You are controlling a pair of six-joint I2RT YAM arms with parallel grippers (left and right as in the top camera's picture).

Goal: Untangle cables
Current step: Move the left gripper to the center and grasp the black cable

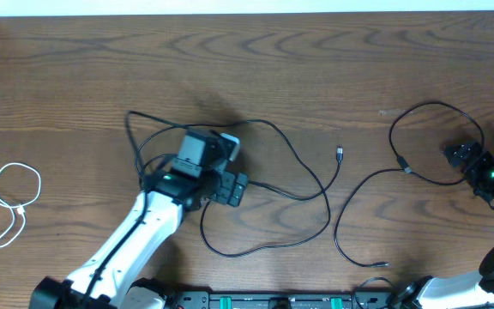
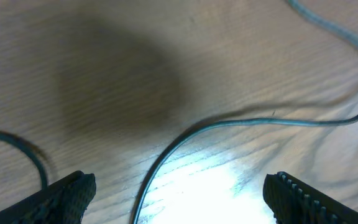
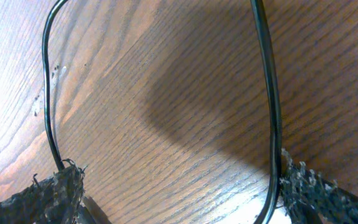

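Observation:
A long black cable (image 1: 303, 176) sprawls in loops over the middle of the table, with one plug end (image 1: 339, 154) lying free. My left gripper (image 1: 226, 167) hangs open over its left part. In the left wrist view a strand of that cable (image 2: 166, 155) runs on the wood between the open left gripper's (image 2: 179, 200) fingers. A second black cable (image 1: 363, 184) curls at the right, its loop reaching my right gripper (image 1: 460, 156). The right gripper (image 3: 185, 190) is open and low over the table. One strand (image 3: 267, 93) passes just inside its right finger, another strand (image 3: 45, 93) by the left one. A white cable (image 1: 11, 206) lies apart at the far left.
The wooden table (image 1: 75, 77) stretches bare along the back and between the white cable and the left arm (image 1: 135, 236). A black rail (image 1: 281, 300) runs along the front edge between the arm bases.

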